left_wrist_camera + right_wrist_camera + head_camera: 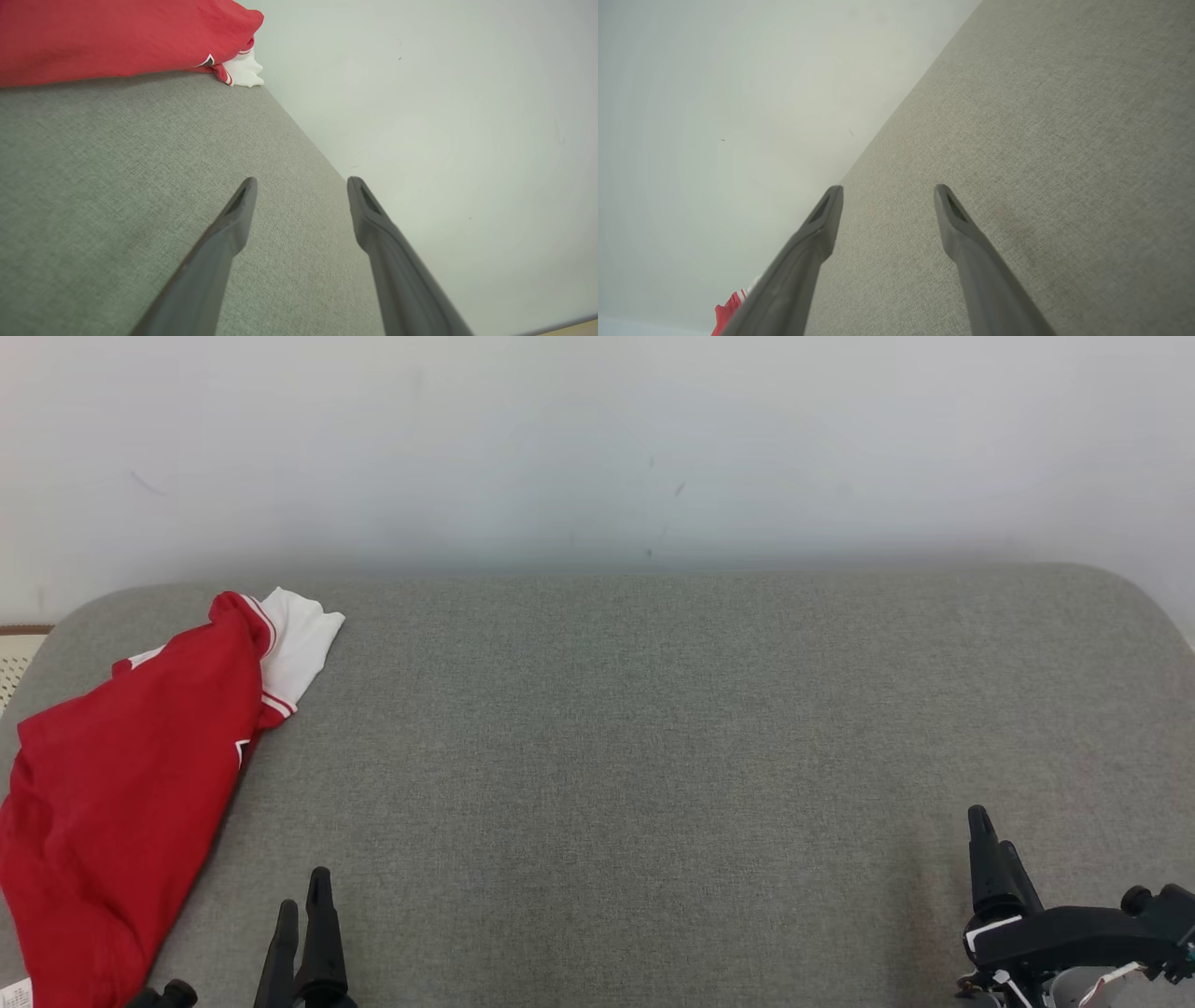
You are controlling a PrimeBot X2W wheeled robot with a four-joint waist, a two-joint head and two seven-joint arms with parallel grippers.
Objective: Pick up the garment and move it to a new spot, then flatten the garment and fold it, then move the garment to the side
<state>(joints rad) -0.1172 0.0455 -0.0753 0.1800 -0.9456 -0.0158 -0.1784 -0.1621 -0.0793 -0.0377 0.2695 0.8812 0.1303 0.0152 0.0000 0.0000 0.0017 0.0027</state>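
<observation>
Near the bottom of the head view, the left end effector (303, 891) sits at 7 o'clock and the right end effector (990, 831) at 5, both pointing at the wall (597, 448). The wrist views show their fingers spread. The red and white shirt (121, 775) lies bunched at 9 o'clock by the counter's (653, 728) left edge, with wide open room beside it.

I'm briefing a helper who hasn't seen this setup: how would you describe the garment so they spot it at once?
Find the wide grey fabric surface against the white wall. At its left end, beyond the left gripper, lies a crumpled garment. It is bright red, with a white piece edged in striped trim at its far end, unlike the plain grey around it.
</observation>
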